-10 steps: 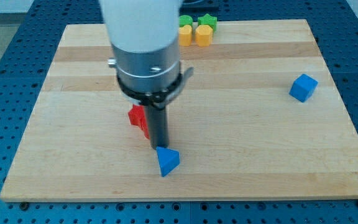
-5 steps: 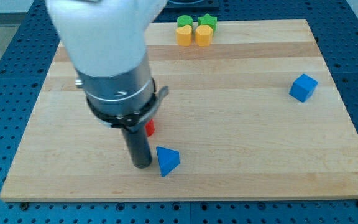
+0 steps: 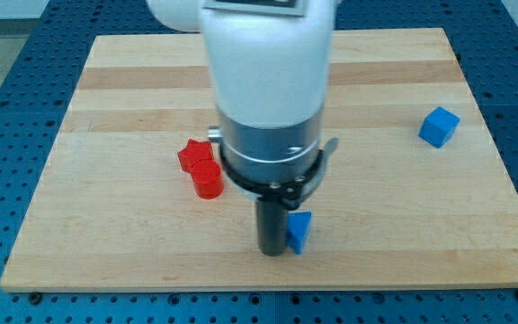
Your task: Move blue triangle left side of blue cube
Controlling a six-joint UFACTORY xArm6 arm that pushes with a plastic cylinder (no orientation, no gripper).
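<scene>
The blue triangle [image 3: 299, 231] lies near the board's bottom edge, a little right of centre, partly hidden behind my rod. My tip [image 3: 272, 252] rests on the board right against the triangle's left side. The blue cube [image 3: 439, 126] sits far off at the view's right, in the upper half of the board. The arm's white and grey body hides the middle of the board above the rod.
Two red blocks [image 3: 200, 167] sit together left of the rod, one star-like and one a cylinder. The wooden board [image 3: 106, 99] lies on a blue perforated table. Blocks at the view's top are hidden behind the arm.
My tip has moved right along the bottom of the board, and the blue triangle has slid right with it. The red blocks are uncovered now; the top blocks are hidden.
</scene>
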